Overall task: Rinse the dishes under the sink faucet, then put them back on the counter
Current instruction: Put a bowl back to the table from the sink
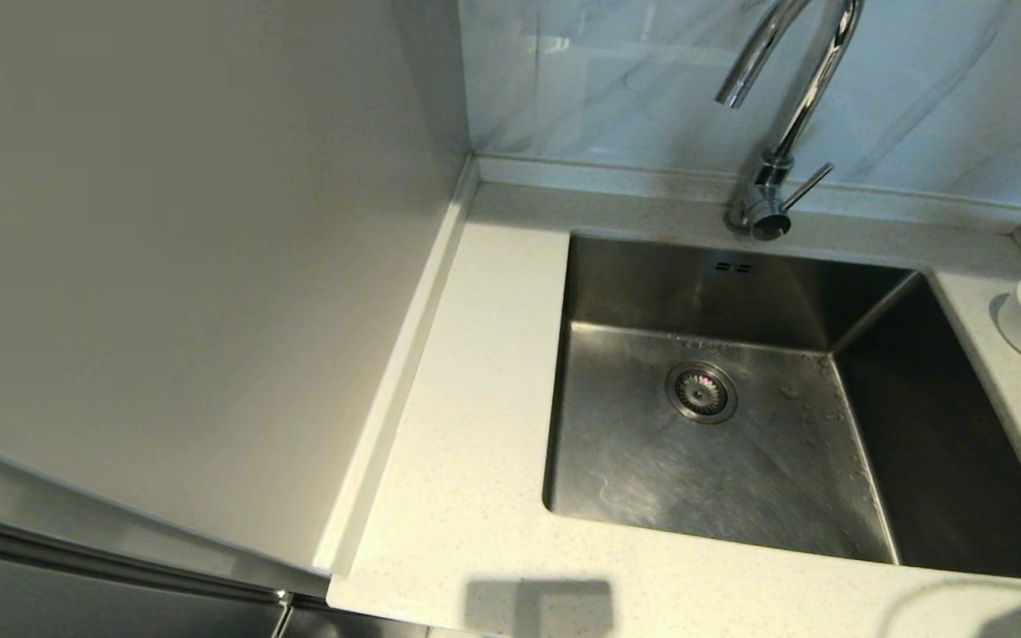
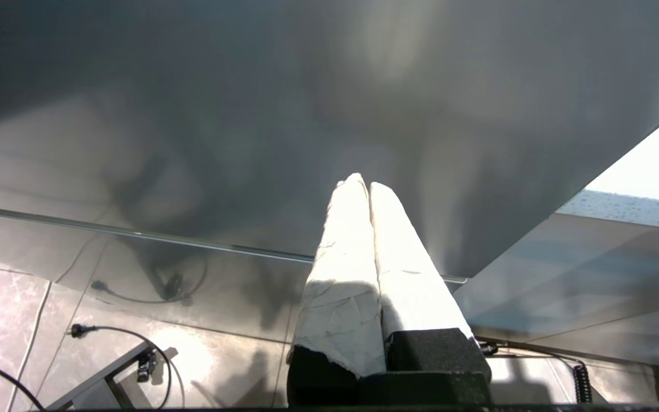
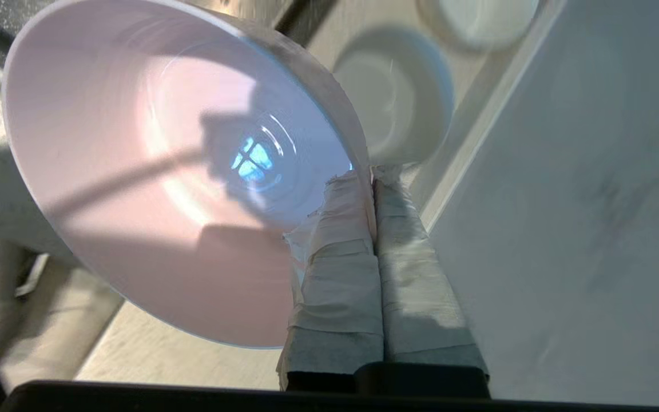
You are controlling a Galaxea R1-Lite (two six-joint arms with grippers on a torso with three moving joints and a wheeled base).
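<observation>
Pink bowl (image 3: pixel 152 171) is pinched at rim by right gripper (image 3: pixel 372 177), tilted above counter (image 3: pixel 152 349); left gripper (image 2: pixel 364 186) is parked low, fingers pressed tog.

Right gripper (image 3: pixel 370 177) pinching the rim of the pale pink bowl (image 3: pixel 152 171) between its taped fingers (image 3: pixel 335 252), one inside and one outside the wall, tilting it on edge; left gripper (image 2: pixel 362 182) hanging low and idle, taped fingers (image 2: pixel 341 274) pressing together on nothing.
</observation>
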